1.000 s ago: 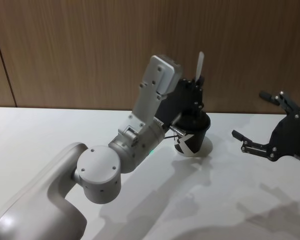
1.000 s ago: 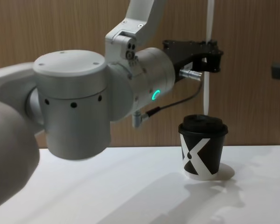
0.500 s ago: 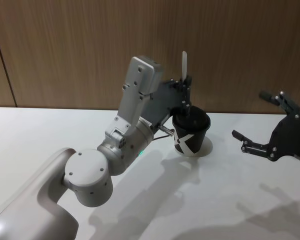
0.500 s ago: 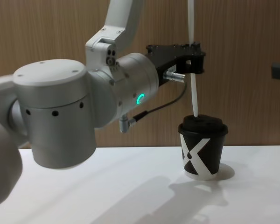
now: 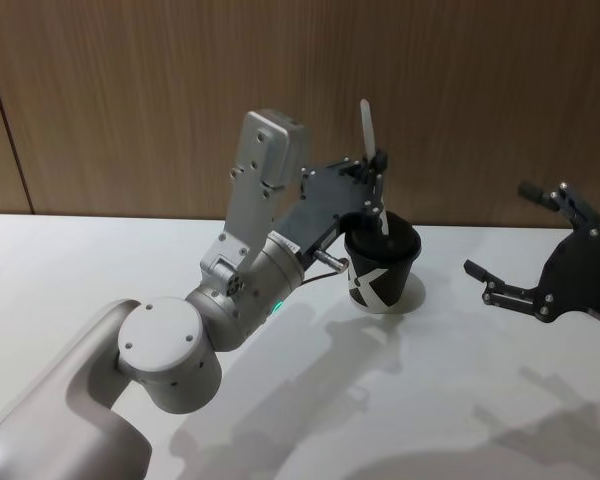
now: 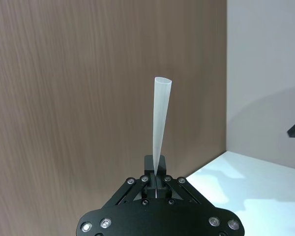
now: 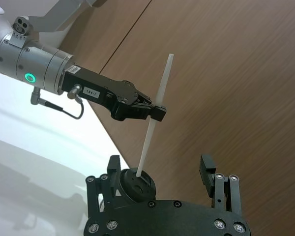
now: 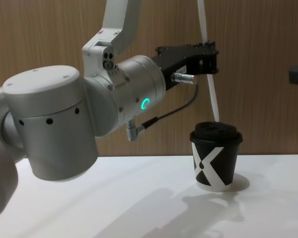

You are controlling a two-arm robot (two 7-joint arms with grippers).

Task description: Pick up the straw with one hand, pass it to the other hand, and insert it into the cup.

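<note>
1. straw (image 5: 366,125) is pinched about halfway along by the left gripper (image 5: 378,165), whose jaws are closed tight on it, right above the cup (image 5: 382,268) standing upright on the table (image 5: 460,400).
2. in the chest view the straw leans, its top toward the robot's left and its lower end meeting the top of the domed lid (image 8: 216,130). the right wrist view puts the tip near the lid's middle. i cannot tell whether it has entered the opening.
3. judgement: bring the straw closer to upright before pressing, so the push runs along the tube. a slanted push could bend the thin straw or nudge the light cup sideways.
4. lower slowly and straight. if the tip catches on the lid, the straw may buckle or slide through the grip, so ease off and re-aim rather than force it.
5. let go only when the straw is deep enough to stand alone, then back away without dragging it.
6. right gripper (image 5: 500,232) hovers above the table well to the right of the cup, fingers spread wide, holding nothing.
</note>
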